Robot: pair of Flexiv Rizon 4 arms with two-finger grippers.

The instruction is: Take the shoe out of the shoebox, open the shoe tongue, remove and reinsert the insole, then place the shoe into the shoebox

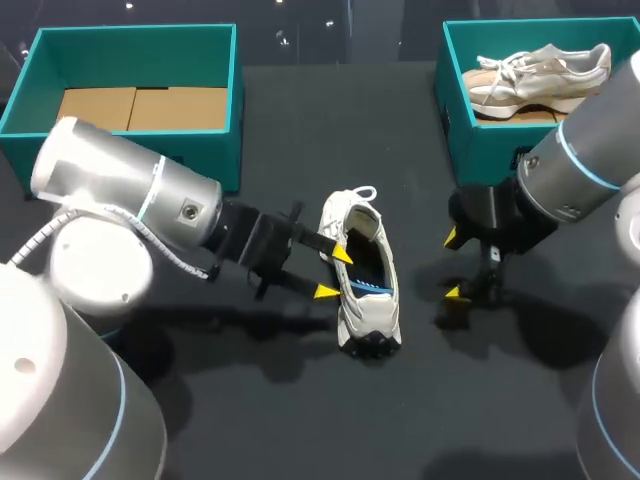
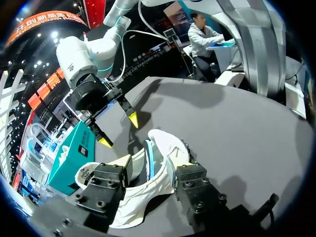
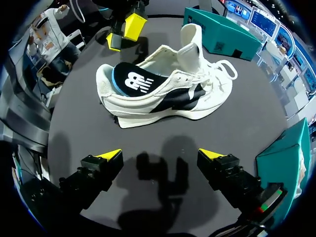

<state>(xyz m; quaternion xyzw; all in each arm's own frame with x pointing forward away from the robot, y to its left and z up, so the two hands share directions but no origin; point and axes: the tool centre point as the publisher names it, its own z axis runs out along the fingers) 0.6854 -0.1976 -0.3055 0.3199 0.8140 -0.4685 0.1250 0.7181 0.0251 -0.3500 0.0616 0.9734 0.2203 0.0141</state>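
Closest to the lens is the left gripper. Its fingers stand apart, by the near side of the shoe, with nothing between them; I see no clamp on it. The shoe stands on its sole on the table, at the middle of the head view. The right gripper is also spread wide, low over the table right of centre, with nothing between its fingers.

The danger, I think, is a sideways push. Nothing holds the far wall, so the shoe may slide or roll toward the right gripper. A tip could also hook the shoe's rim instead of the insole.

Its long axis runs almost top to bottom of the frame — toe toward the top, slightly left, and heel toward the bottom. The opening faces up and the tongue is lifted.
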